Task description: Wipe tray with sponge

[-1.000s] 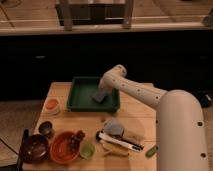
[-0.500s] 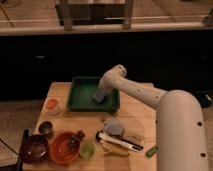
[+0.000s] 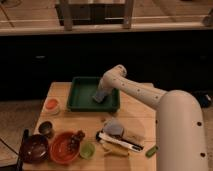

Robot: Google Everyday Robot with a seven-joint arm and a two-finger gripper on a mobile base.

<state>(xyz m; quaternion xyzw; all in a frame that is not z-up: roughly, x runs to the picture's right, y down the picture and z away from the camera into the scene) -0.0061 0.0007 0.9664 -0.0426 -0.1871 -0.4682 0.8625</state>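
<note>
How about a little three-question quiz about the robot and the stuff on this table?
1. True or false: the gripper is down in the green tray.
2. What stands just left of the small green cup? A) a white plate B) the orange bowl C) a blue jug
3. What is the small grey-blue block at the gripper?

Key: 1 true; 2 B; 3 the sponge.
</note>
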